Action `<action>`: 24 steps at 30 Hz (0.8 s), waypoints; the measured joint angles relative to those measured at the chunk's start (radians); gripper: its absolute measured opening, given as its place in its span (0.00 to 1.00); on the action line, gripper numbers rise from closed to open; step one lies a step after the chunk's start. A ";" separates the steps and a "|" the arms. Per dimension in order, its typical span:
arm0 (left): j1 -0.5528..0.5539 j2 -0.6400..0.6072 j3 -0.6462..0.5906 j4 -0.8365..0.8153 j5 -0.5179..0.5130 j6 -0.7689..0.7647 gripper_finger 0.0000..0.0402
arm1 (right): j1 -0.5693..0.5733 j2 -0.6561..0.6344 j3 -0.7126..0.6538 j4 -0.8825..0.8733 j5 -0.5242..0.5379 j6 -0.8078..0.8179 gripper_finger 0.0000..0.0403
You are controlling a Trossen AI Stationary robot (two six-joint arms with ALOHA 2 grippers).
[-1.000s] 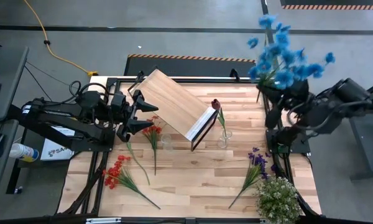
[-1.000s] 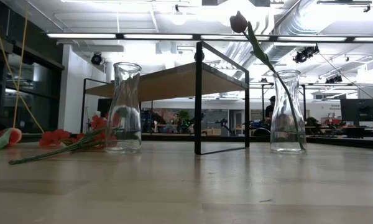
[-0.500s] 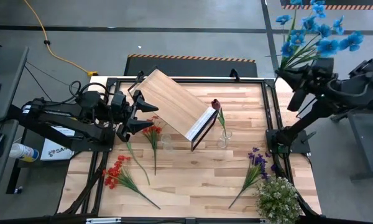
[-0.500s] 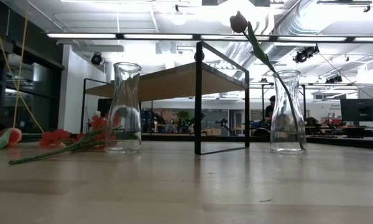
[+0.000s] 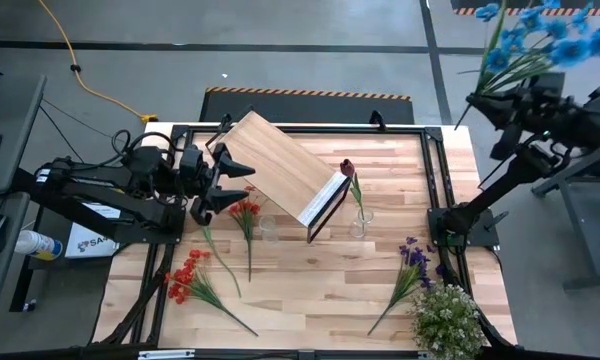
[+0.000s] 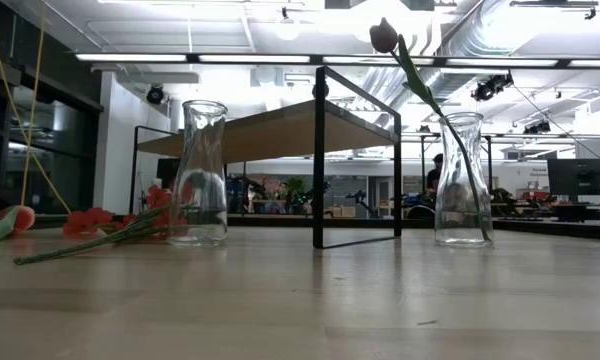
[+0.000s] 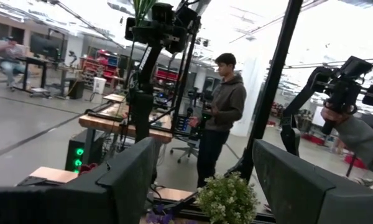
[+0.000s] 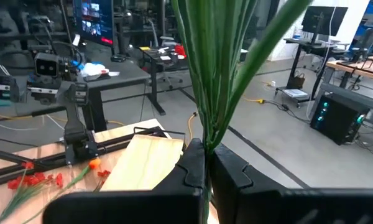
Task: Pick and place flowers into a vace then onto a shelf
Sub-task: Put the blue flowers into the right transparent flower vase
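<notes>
The high view shows my right gripper [image 5: 486, 100] shut on a spray of blue flowers [image 5: 545, 40], held high beyond the table's far right corner. My left gripper [image 5: 232, 187] stands open at the table's left, beside the shelf [image 5: 280, 165], touching nothing. The shelf is a light-wood board on a black frame. One glass vase [image 6: 463, 180] holds a dark red flower [image 6: 383, 35], its stem leaning on the rim. A second vase [image 6: 200, 172] has nothing in it. Red sprays [image 5: 245, 215] [image 5: 187, 280] and a purple spray [image 5: 412, 257] lie flat on the table. My right gripper pinches the bundled green stems [image 8: 206, 140] of the blue spray between its two fingers, well below the blooms. The fingers lie across the stems. The spray is lifted clear of the table, and its stems rise out of the fingers with the blooms on top.
A bushy pale green plant [image 5: 446, 320] stands at the table's near right corner. The black table frame [image 5: 442, 225] runs along the right edge. A yellow cable [image 5: 80, 75] lies on the floor behind the table. People stand in the room beyond.
My right gripper, still shut on the blue spray, has swung away from the table's right edge toward the far right and out past the corner. The spray has gone with it, still lifted clear.
</notes>
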 joint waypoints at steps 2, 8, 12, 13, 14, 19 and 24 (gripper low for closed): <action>0.000 0.000 0.000 0.000 -0.012 0.000 0.75 | 0.000 -0.017 0.000 0.000 -0.010 -0.014 0.00; 0.000 0.008 0.000 0.003 -0.059 0.000 0.75 | 0.000 -0.063 0.000 0.000 -0.048 -0.059 0.00; 0.000 0.021 0.000 0.006 -0.078 0.000 0.75 | 0.000 -0.086 0.000 0.000 -0.066 -0.098 0.00; 0.000 0.025 0.000 0.006 -0.084 0.000 0.75 | 0.000 -0.093 0.000 0.000 -0.073 -0.108 0.00; 0.000 0.028 0.000 -0.001 -0.087 0.000 0.75 | 0.000 -0.099 0.000 0.000 -0.079 -0.117 0.00; 0.000 0.047 0.000 0.011 -0.100 0.000 0.75 | 0.000 -0.134 0.000 0.000 -0.117 -0.157 0.00; 0.000 0.061 0.000 0.017 -0.119 -0.001 0.75 | 0.000 -0.201 -0.068 0.001 -0.151 -0.187 0.00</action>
